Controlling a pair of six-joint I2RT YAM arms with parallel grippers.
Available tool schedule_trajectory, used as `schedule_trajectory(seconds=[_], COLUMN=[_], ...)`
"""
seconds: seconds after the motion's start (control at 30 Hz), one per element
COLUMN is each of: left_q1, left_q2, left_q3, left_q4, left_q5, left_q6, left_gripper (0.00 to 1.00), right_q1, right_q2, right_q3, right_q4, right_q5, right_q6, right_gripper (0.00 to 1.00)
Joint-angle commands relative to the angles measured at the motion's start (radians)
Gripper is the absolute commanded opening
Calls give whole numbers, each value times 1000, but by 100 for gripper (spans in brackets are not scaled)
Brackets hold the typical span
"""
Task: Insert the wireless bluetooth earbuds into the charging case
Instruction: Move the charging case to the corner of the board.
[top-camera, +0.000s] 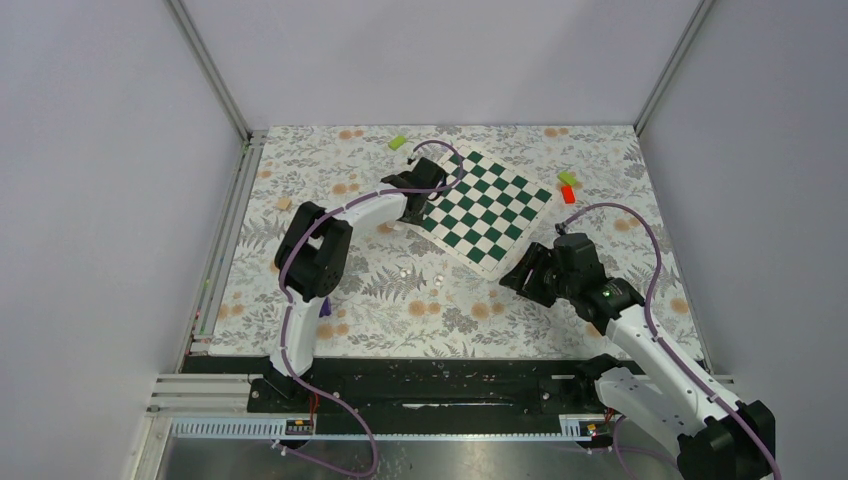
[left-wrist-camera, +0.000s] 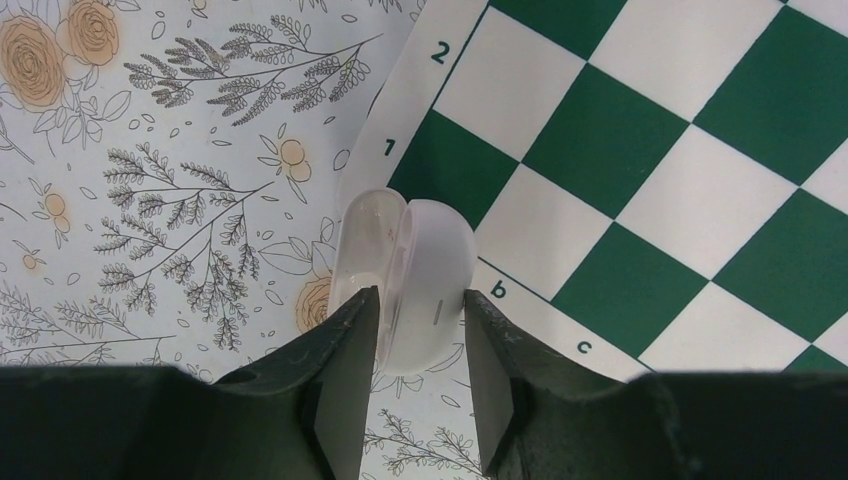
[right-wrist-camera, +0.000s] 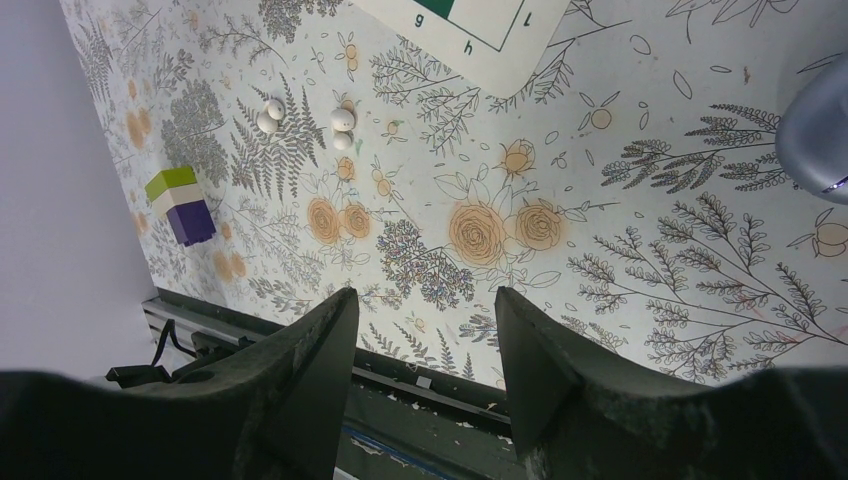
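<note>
The charging case (left-wrist-camera: 425, 260), a white pebble with a faint pink tint, lies at the corner of the chessboard (left-wrist-camera: 640, 150), partly on the floral cloth. Its lid side looks slightly parted. My left gripper (left-wrist-camera: 417, 295) is part open over the case. In the top view the left gripper (top-camera: 415, 205) hides the case. The two white earbuds (right-wrist-camera: 270, 115) (right-wrist-camera: 342, 122) lie apart on the cloth; the top view shows them as specks (top-camera: 400, 270) (top-camera: 437, 280). My right gripper (right-wrist-camera: 425, 295) is open and empty, to the right of them (top-camera: 515, 278).
A green-white-purple stacked block (right-wrist-camera: 180, 205) stands near the front left edge. The chessboard (top-camera: 485, 210) lies tilted at centre back. A green block (top-camera: 398, 142), a green and a red block (top-camera: 568, 187) and a tan piece (top-camera: 284, 203) lie around it.
</note>
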Motion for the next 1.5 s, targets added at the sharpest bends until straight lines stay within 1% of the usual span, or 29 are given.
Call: schedule_trajectory(seconds=[0.0,0.27,0.53,0.87,1.03,1.2,1.33,1.47], left_q1=[-3,-4,-10,-56,-133,-225,-300,-383], left_q2=[1,7,-11,-165,-254,-329,-336,-280], left_q3=[-13,-24,-38,-133,-198,-249,-244,-183], left_q4=[21,31,29,5,-26,-59,-86,-116], left_q5=[8,16,33,53,53,95,130,113], left_q6=[-16,-18,-22,-78,-128,-214,-292,-348], left_gripper=[37,39,31,30,29,28,29,29], right_q1=[8,9,9,8,9,9,8,8], right_q2=[-16,-11,-14,-34,-74,-115,-163,-207], right_q3=[-5,2,2,7,-3,-10,-54,-100], right_q4=[-2,-2,-6,-18,-36,-74,-86,-88], right_q5=[30,27,24,23,34,62,91,94], right_q6=[8,4,3,3,1,-1,10,40], right_gripper=[60,60,60,60,60,61,62,62])
